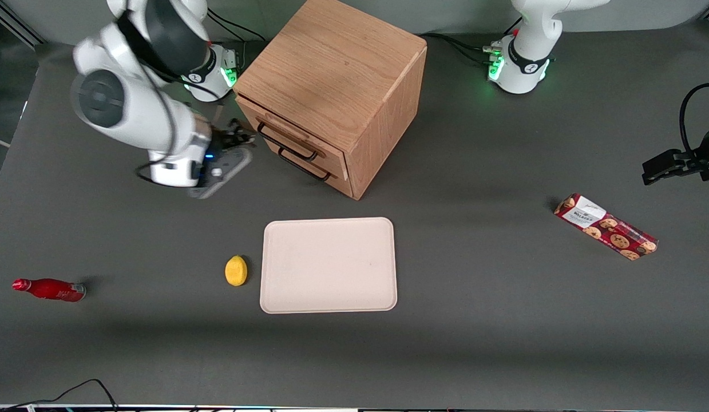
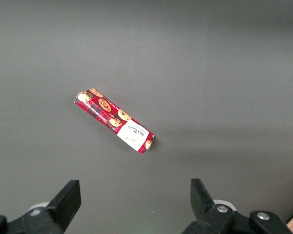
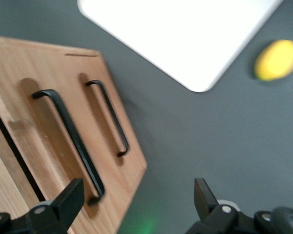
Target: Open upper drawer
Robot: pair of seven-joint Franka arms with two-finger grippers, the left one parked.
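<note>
The light oak cabinet [image 1: 331, 74] stands at the back middle of the table, its two drawers facing the working arm's end. The upper drawer [image 1: 300, 133] looks shut; its dark bar handle [image 1: 285, 142] lies above the bottom drawer's handle [image 1: 304, 165]. In the right wrist view the upper drawer's handle [image 3: 71, 141] lies beside the bottom drawer's handle [image 3: 110, 117]. My gripper [image 1: 242, 137] hovers in front of the drawers, close to the upper handle but apart from it. It is open and empty [image 3: 136, 200]; one fingertip [image 3: 71, 197] is close to the end of the upper handle.
A pale tray [image 1: 328, 264] lies nearer the front camera than the cabinet, with a yellow lemon [image 1: 236, 270] beside it. A red bottle [image 1: 48, 289] lies toward the working arm's end. A red cookie box [image 1: 606, 226] lies toward the parked arm's end.
</note>
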